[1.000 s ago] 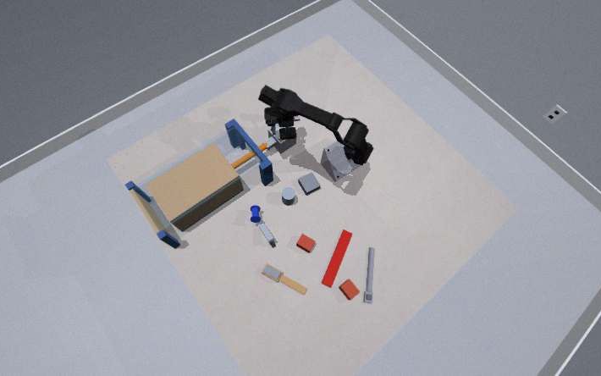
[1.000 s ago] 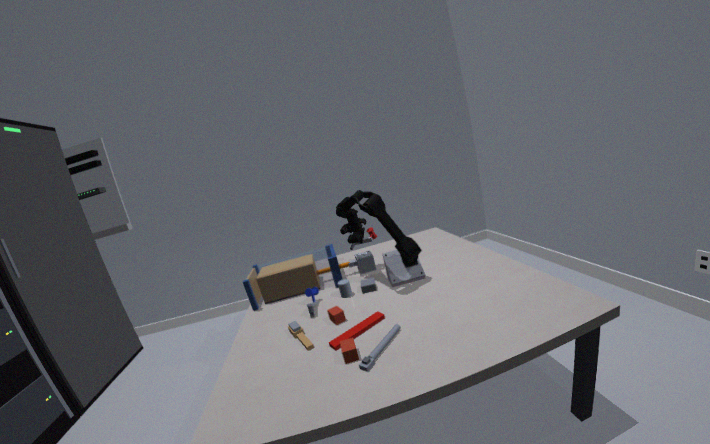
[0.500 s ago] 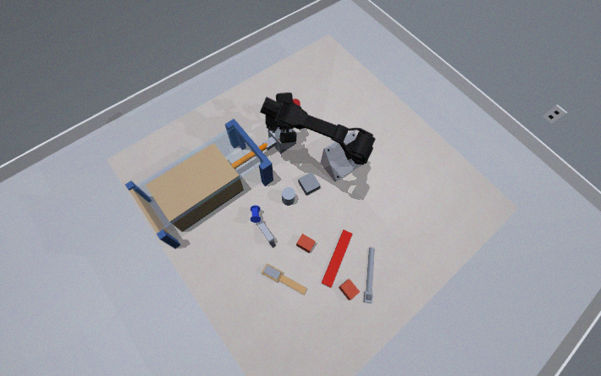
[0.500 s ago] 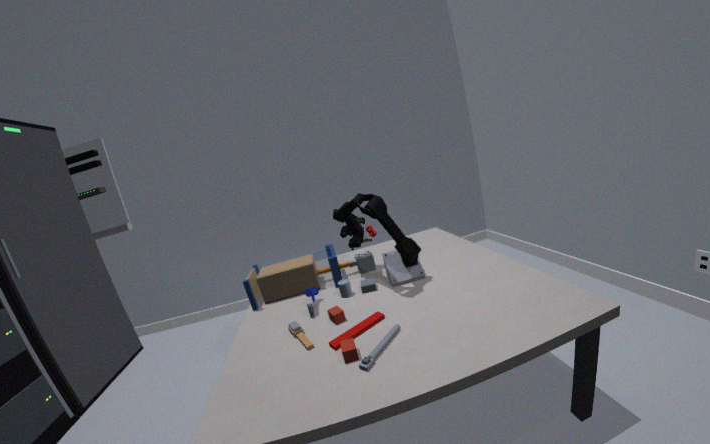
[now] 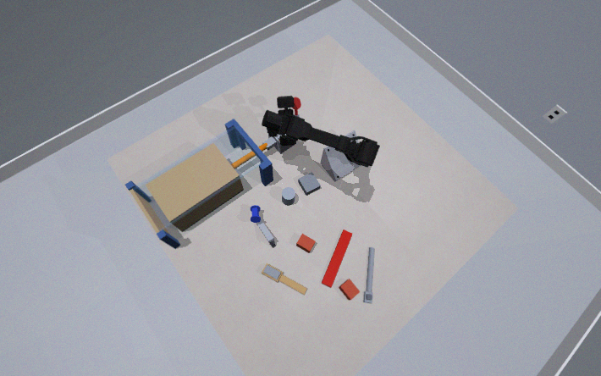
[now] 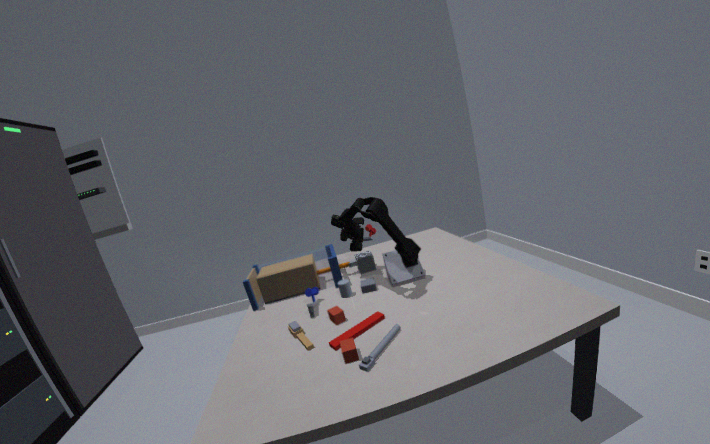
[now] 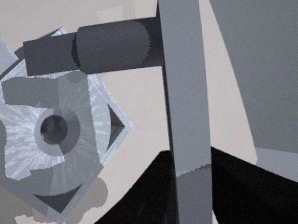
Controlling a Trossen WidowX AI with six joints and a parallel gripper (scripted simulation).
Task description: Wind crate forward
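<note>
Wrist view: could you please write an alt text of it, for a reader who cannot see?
The black pincer grips a grey metal winch handle, whose square key end appears above, not in, the round dark hole on the grey boxy winch. A pale bench top shows behind.

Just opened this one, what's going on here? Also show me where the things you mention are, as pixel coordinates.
The arm's gripper (image 5: pixel 287 140) (image 6: pixel 355 249) is shut on the winch handle (image 7: pixel 189 100), a grey bar with a red knob, above the hand winch (image 6: pixel 365 262) (image 7: pixel 102 145). In the wrist view the handle's key is beside the winch's round hole, not in it. The crate (image 5: pixel 195 179) (image 6: pixel 286 278) sits flat in the cubby, short of the blue frame (image 5: pixel 269 173) (image 6: pixel 336 267) at the mouth.
</note>
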